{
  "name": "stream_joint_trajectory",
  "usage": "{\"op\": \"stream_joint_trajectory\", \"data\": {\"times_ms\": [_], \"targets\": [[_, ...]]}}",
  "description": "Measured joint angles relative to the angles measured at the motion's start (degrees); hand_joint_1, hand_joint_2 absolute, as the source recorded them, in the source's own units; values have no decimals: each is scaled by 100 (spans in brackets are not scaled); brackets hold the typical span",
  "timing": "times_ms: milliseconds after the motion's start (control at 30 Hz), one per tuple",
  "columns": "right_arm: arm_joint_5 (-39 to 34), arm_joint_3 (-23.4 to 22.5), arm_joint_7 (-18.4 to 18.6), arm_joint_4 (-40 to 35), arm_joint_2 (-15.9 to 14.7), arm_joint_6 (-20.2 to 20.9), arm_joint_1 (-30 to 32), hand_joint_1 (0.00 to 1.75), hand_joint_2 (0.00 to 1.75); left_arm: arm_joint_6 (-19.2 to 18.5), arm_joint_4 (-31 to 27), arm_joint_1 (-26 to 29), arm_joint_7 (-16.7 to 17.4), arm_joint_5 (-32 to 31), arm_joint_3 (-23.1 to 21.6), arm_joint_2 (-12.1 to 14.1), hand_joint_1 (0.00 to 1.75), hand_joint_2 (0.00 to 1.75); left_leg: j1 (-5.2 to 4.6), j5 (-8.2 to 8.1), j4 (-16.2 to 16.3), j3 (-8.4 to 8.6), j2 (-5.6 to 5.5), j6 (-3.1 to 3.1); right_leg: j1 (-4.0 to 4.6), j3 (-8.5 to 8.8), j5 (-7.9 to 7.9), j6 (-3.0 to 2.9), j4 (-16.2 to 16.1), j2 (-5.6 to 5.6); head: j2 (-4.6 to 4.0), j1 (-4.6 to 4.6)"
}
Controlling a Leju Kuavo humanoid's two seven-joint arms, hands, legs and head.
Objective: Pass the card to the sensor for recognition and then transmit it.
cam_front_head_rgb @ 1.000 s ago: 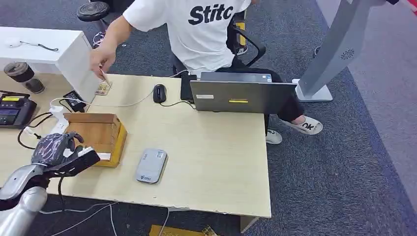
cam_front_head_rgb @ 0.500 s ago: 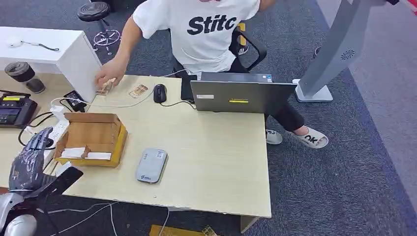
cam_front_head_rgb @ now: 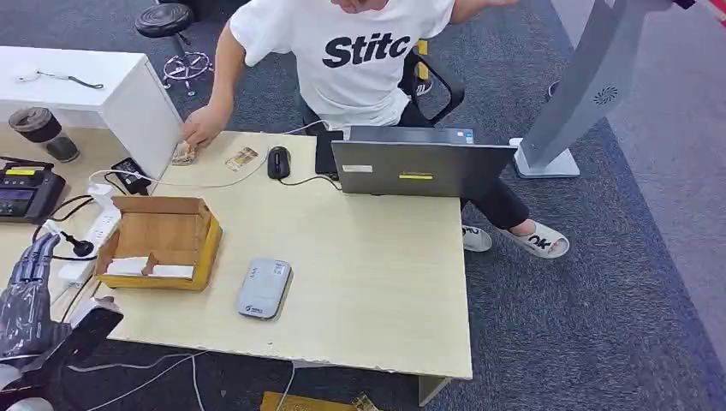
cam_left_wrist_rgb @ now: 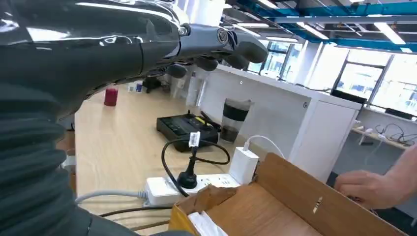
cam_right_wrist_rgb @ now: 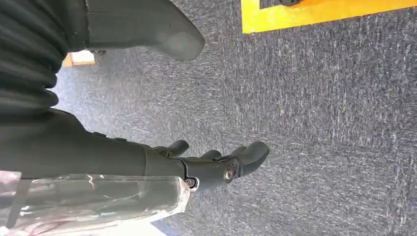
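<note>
Head view: the robot's left hand [cam_front_head_rgb: 30,300] hangs at seven o'clock off the edge of the pale wooden surface [cam_front_head_rgb: 360,282], fingers spread and holding nothing. Just beside it, toward one o'clock, an open brown cardboard box [cam_front_head_rgb: 158,240] holds white cards [cam_front_head_rgb: 150,267]; a flat grey card sensor [cam_front_head_rgb: 264,288] lies at the box's four o'clock. At eleven o'clock, a person in a white T-shirt [cam_front_head_rgb: 360,51] rests a hand [cam_front_head_rgb: 204,127] near small cards [cam_front_head_rgb: 241,158] beside a black mouse [cam_front_head_rgb: 277,161].

Left wrist view: the left hand [cam_left_wrist_rgb: 147,44], fingers extended and empty, hovers above a white power strip [cam_left_wrist_rgb: 192,186] and the box [cam_left_wrist_rgb: 275,206].

Right wrist view: the right hand [cam_right_wrist_rgb: 196,164] hangs over grey carpet [cam_right_wrist_rgb: 319,123], fingers loosely curled apart, nothing in them.
</note>
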Motion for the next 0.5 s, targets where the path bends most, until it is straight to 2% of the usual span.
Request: {"op": "stream_joint_trajectory", "data": {"times_ms": [500], "targets": [[0, -13, -9, 0, 0, 4, -3, 0, 175, -13, -7, -1, -57, -26, 85, -114, 0, 175, 0, 0, 0, 0, 0, 0, 0, 0, 0, 0, 0, 0, 0, 0]]}}
